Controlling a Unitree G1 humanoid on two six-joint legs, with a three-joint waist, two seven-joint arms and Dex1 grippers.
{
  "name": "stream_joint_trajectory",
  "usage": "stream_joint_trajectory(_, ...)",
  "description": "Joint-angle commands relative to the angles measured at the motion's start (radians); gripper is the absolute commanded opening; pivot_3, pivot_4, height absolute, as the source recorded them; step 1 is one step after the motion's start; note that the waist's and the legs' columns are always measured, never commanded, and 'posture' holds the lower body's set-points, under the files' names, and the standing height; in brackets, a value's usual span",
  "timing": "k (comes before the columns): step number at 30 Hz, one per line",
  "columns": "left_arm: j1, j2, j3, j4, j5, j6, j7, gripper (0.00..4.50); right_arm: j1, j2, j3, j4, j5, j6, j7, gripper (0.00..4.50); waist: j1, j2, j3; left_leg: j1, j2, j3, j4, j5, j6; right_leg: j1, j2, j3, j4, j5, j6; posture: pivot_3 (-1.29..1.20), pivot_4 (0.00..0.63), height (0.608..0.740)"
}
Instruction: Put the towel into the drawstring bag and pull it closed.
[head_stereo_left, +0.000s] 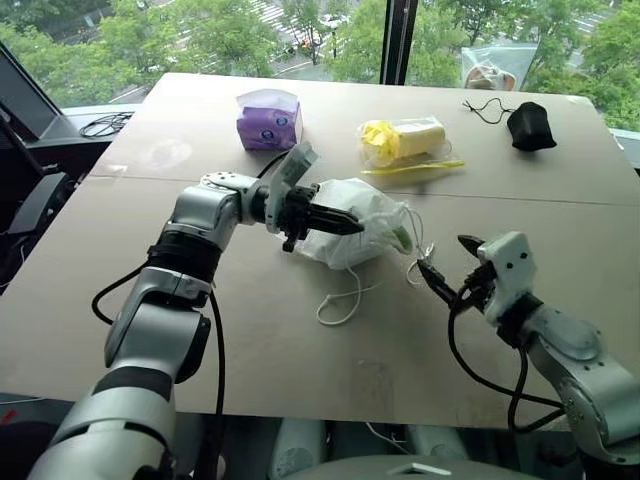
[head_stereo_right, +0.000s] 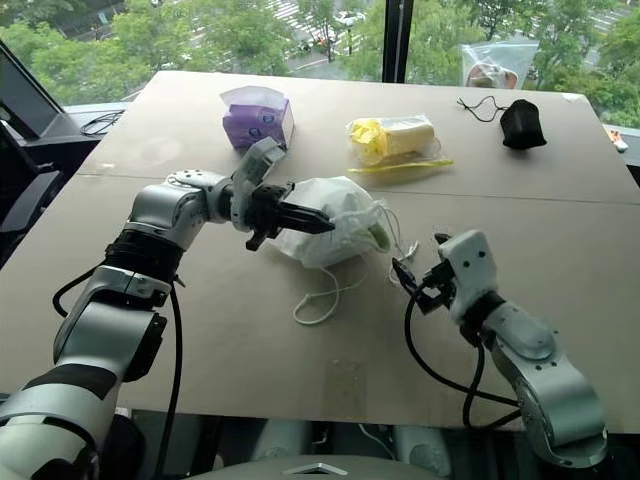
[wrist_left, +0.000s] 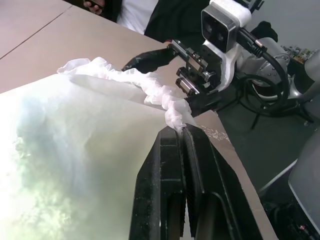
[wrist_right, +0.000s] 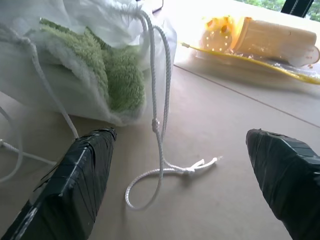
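At table centre, drawstring bag (head_stereo_left: 355, 222) lying with towel (wrist_right: 107, 70) inside (soft, light). Your left gripper (head_stereo_left: 335, 222) is pinching its gathered rim; right gripper (head_stereo_left: 448, 270) gaping beside slippery thin cord (wrist_right: 159, 125). Grab near the knot.

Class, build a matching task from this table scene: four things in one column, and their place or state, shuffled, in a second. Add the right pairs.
Things:
1. towel
2. left hand
3. right hand
4. black pouch

Place or state:
A. open, holding nothing
B. at the table's far right
C. inside the drawstring bag
D. shut on the bag

Pairs: 1-C, 2-D, 3-A, 4-B
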Motion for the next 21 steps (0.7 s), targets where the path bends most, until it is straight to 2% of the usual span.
stream_joint_trajectory(1, 0.002, 0.010, 0.027, -0.035, -0.024, -0.007, -0.008, 0.00, -0.035, -0.031, 0.041, -0.053, 0.014, -0.026, 0.044, 3.94, 0.000, 0.000, 0.000, 0.000, 0.000, 0.000, 0.000, 0.000, 0.000, 0.000, 0.000, 0.000, 0.000, 0.000, 0.000, 0.00, 0.150, 0.740)
stream_joint_trajectory(3, 0.011, 0.015, 0.027, -0.044, -0.016, -0.012, -0.008, 0.00, -0.065, -0.061, 0.067, -0.039, -0.014, -0.041, 0.060, 3.36, -0.001, 0.000, 0.000, 0.000, 0.000, -0.001, 0.000, 0.000, 0.000, 0.000, 0.001, 0.000, 0.000, 0.000, 0.000, 0.00, 0.150, 0.740)
stream_joint_trajectory(14, 0.047, -0.005, 0.083, -0.139, 0.007, 0.011, 0.013, 0.00, -0.193, -0.100, 0.183, 0.110, -0.087, -0.093, 0.121, 3.36, -0.001, 0.000, 0.000, 0.000, 0.000, -0.001, 0.000, 0.000, 0.000, 0.000, 0.000, -0.001, 0.000, 0.000, 0.000, 0.00, 0.150, 0.740)
stream_joint_trajectory(15, 0.050, -0.006, 0.086, -0.151, 0.005, 0.018, 0.016, 0.00, -0.201, -0.098, 0.191, 0.123, -0.093, -0.098, 0.124, 2.84, -0.001, 0.000, 0.000, 0.000, 0.000, -0.001, 0.000, 0.000, 0.000, 0.000, 0.000, 0.000, 0.000, 0.000, 0.000, 0.00, 0.150, 0.740)
stream_joint_trajectory(16, 0.055, -0.008, 0.089, -0.165, 0.004, 0.023, 0.019, 0.00, -0.207, -0.092, 0.197, 0.138, -0.099, -0.103, 0.122, 2.64, -0.001, 0.000, 0.000, 0.000, 0.000, 0.000, 0.000, 0.000, 0.000, 0.000, 0.000, 0.000, 0.000, 0.000, 0.000, 0.00, 0.150, 0.740)
stream_joint_trajectory(21, 0.074, -0.013, 0.097, -0.218, 0.004, 0.051, 0.021, 0.00, -0.219, -0.062, 0.202, 0.188, -0.123, -0.130, 0.109, 0.30, -0.001, 0.000, 0.000, 0.000, 0.000, -0.001, 0.000, 0.000, 0.000, 0.000, 0.000, 0.000, 0.000, 0.000, 0.000, 0.00, 0.150, 0.740)
